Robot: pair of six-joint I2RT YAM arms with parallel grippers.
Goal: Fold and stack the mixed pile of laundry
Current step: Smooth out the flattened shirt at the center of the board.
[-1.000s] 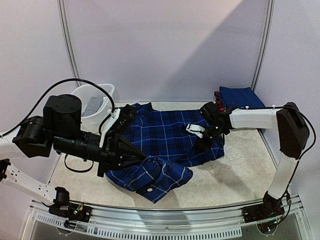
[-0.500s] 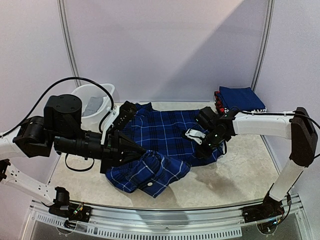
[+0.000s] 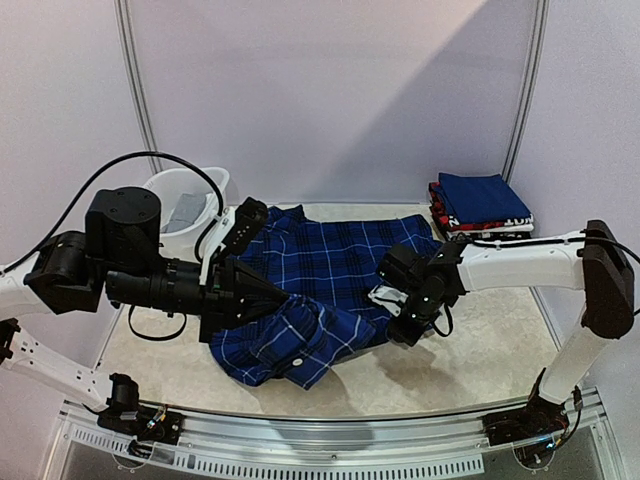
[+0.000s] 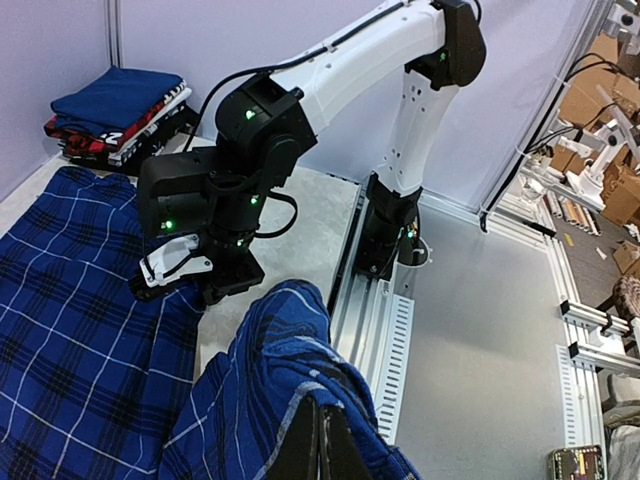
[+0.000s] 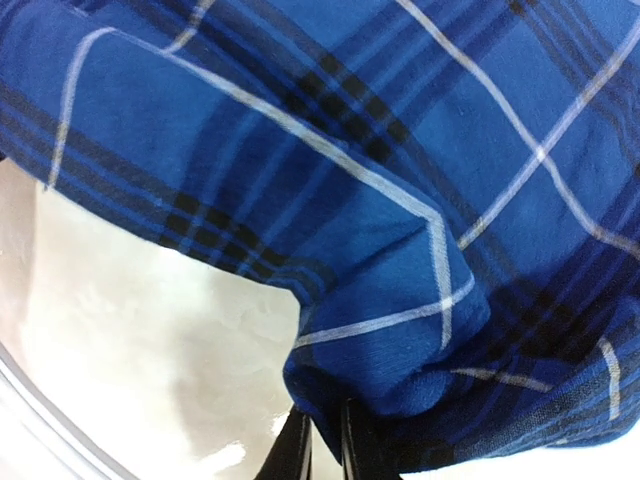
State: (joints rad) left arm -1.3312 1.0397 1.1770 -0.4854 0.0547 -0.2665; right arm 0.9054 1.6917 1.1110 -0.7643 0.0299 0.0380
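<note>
A dark blue plaid shirt point(image 3: 330, 262) is spread rumpled on the worktop point(image 3: 480, 340), its near fold clamped in the closed left end effector point(image 4: 322, 420); whether the right end effector point(image 5: 325, 430) at its hem grips cannot be told. Behind, a grey garment point(image 3: 185, 212) is held in a white plastic basket point(image 3: 215, 182).

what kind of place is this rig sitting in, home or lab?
Probably a lab or test cell, not a home: plain partition panels stand around the table, an aluminium rail runs along its near edge, and cardboard boxes stand beyond.
</note>
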